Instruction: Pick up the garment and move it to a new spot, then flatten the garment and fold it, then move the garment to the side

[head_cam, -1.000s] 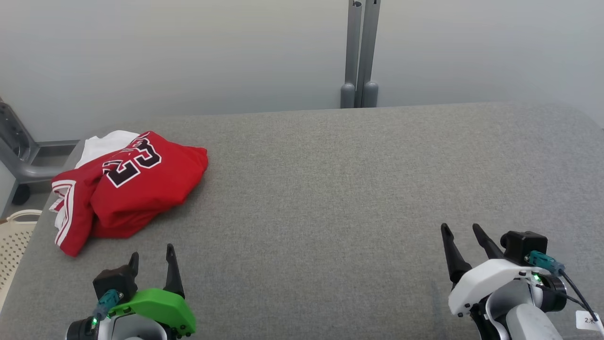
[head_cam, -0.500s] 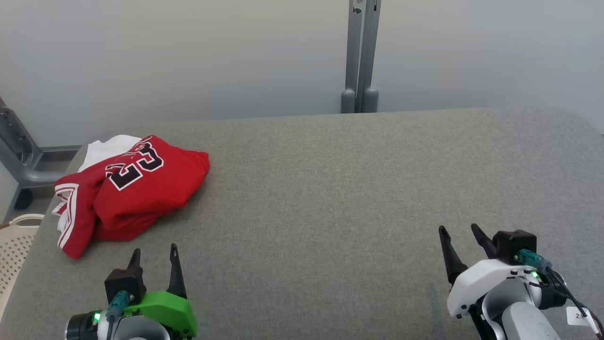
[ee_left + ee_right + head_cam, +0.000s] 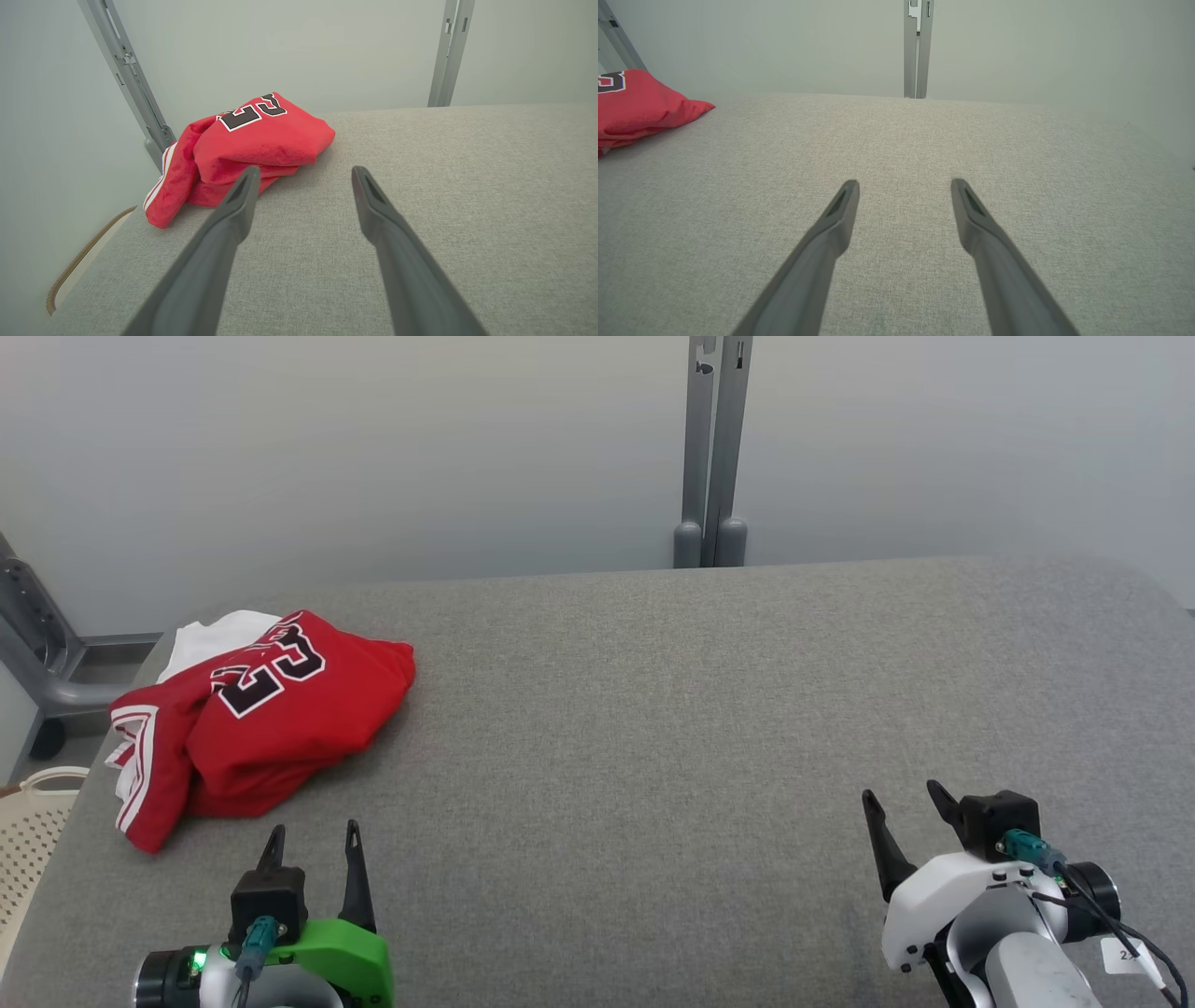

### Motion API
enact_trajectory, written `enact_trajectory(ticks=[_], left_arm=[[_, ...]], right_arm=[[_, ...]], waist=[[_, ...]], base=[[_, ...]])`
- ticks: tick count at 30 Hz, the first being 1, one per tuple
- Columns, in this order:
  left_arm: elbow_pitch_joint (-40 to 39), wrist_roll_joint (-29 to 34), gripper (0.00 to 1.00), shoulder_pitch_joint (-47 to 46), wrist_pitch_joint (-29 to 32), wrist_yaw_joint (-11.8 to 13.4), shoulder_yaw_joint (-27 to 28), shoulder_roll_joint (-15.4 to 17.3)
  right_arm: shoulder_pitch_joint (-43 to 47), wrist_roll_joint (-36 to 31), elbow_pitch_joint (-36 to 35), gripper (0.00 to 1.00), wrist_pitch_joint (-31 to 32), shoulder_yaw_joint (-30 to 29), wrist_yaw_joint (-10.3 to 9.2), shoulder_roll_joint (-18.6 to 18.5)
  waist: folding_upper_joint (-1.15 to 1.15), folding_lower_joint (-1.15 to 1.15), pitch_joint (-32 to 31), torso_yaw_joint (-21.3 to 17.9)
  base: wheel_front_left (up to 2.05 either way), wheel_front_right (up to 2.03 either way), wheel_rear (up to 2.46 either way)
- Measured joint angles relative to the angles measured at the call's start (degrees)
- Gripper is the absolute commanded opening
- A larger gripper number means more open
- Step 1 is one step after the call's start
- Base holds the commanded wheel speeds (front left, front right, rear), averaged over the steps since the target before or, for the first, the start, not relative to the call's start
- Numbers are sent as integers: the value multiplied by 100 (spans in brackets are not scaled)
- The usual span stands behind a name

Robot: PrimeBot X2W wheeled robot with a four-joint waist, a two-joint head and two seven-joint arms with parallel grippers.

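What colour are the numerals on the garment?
Black with a white outline, on the red garment; clearest in the head view.

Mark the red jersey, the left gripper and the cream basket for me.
red jersey (image 3: 299, 719), head view, red panel below the number.
left gripper (image 3: 315, 828), head view, midway between its open fingertips.
cream basket (image 3: 28, 840), head view, its perforated wall.

Bright, even, diffuse light falls across the grey fabric-covered table (image 3: 653, 709). The crumpled red basketball jersey (image 3: 280, 719) casts only a faint, soft-edged shadow along its near edge. The head view is sharp throughout. In the left wrist view, wide-angle distortion tilts the grey metal post (image 3: 124, 70) at the frame's edge, and the long dark fingers (image 3: 215, 252) of the left gripper (image 3: 301, 172) soften towards the lens.
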Motion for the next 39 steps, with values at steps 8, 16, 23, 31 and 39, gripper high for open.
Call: enact_trajectory(ticks=[8, 16, 23, 31, 39], left_arm=[[4, -26, 100, -3, -9, 19, -8, 16], [4, -114, 100, -24, -36, 42, -12, 20], [-13, -205, 100, -30, -92, 57, 33, 58], [-19, -327, 100, -4, -109, 11, 109, 152], [-126, -483, 100, 109, -48, -94, 114, 185]], right_arm=[[-30, -27, 14, 100, -15, 4, 0, -1], [-38, -10, 10, 100, -37, 30, 0, -4], [12, 123, -19, 100, -197, 88, 0, -4], [63, 297, 2, 100, -377, 185, 0, -3], [126, 512, 96, 100, -531, 360, 0, -3]], waist=[[0, 0, 19, -4], [0, 0, 40, 58], [0, 0, 55, 330], [0, 0, 52, 776], [0, 0, 42, 1367]], base=[[0, 0, 0], [0, 0, 0], [0, 0, 0], [0, 0, 0], [0, 0, 0]])
